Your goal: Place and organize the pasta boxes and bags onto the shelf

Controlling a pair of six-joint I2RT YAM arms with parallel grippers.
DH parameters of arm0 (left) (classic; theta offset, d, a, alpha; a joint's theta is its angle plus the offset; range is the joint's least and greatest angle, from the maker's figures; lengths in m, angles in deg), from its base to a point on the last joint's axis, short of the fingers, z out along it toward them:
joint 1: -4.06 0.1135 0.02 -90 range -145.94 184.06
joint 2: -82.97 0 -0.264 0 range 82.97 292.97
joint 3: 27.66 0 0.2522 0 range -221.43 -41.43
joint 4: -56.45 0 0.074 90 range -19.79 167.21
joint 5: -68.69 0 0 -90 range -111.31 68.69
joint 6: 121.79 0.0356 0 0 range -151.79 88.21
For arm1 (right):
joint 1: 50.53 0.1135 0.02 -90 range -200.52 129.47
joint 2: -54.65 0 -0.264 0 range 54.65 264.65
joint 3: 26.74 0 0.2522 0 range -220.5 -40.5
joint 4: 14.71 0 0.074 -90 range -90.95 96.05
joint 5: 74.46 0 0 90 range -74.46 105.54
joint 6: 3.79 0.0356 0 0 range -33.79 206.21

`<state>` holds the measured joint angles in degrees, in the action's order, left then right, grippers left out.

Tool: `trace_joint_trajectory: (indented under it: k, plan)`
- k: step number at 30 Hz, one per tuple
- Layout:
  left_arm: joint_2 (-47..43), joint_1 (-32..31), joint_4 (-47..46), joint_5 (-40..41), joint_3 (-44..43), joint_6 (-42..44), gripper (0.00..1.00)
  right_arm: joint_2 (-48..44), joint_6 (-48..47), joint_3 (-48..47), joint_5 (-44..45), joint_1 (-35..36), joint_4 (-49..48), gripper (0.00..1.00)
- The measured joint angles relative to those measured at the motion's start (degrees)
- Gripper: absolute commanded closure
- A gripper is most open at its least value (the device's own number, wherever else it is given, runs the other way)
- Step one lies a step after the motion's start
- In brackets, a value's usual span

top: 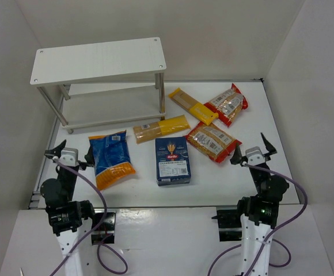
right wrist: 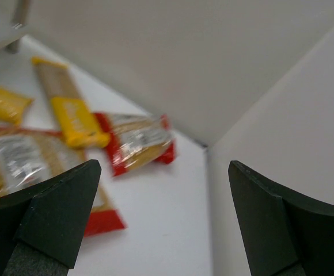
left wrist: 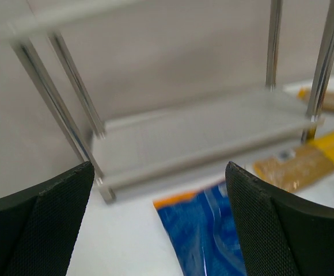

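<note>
Dark blue box (red Barilla logo) lies label-up on table.

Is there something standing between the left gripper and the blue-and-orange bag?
Nothing visible does. The open left gripper is held well higher than the blue-and-orange bag, which lies below and to the right of its fingers.

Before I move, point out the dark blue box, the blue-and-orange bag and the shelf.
dark blue box (top: 173, 161), top view, face centre
blue-and-orange bag (top: 112, 156), top view, blue middle
shelf (top: 98, 60), top view, upper board
</note>
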<state>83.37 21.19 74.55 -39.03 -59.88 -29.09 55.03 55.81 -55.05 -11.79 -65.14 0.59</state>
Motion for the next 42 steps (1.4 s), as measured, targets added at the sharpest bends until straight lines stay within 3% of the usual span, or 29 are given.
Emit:
trace_joint_trajectory:
  k: [4, 7, 11, 16, 18, 21, 25, 30, 34, 38, 42]
  plan:
    - [0.37, 0.0, -0.5, 0.33, -9.64, 0.04, 0.0, 0.7, -0.7, -8.96, 5.64, -0.07, -1.55, 0.0]
    - [6.69, 0.0, 0.76, 2.03, -18.97, 0.04, 0.0, 8.55, -0.61, -20.35, 7.8, -0.09, -0.13, 0.0]
    - [24.06, 0.0, 6.93, 8.59, -34.77, -1.55, 0.0, 19.45, 1.75, -30.36, 11.13, -0.5, 4.28, 0.0]
    - [48.54, 0.11, 24.11, 14.34, -57.44, -2.67, 0.0, 35.74, 5.73, -46.86, 11.98, -0.66, 20.06, 0.0]
    - [54.9, 0.17, 29.44, 13.99, -62.07, -1.14, 0.0, 40.39, 7.13, -51.23, 11.52, -0.61, 24.83, 0.0]
    - [58.6, 0.22, 36.0, 10.91, -61.29, 1.49, 0.0, 46.49, 9.01, -54.93, 10.71, 1.38, 32.68, 0.0]
    - [55.43, 0.22, 39.98, 5.9, -55.54, 1.86, 0.0, 54.58, 11.04, -56.11, 9.99, 7.56, 40.68, 0.0]
    - [40.81, 0.09, 37.94, 1.4, -47.1, 1.36, 0.0, 62.77, 12.46, -53.7, 10.4, 17.05, 46.4, 0.0]
    - [31.5, 0.0, 35.26, -3.04, -45.88, 1.36, 0.0, 64.89, 13.09, -50.05, 11.72, 25.11, 47.87, 0.0]
    - [33.97, -0.07, 33.51, -5.55, -44.33, 1.31, 0.0, 67.58, 14.27, -48.02, 17.0, 32.46, 46.42, 0.0]
    - [40.61, -0.07, 33.38, -3.39, -40.85, -0.02, 0.0, 70.23, 14.43, -46.16, 22.03, 34.01, 42.95, 0.0]
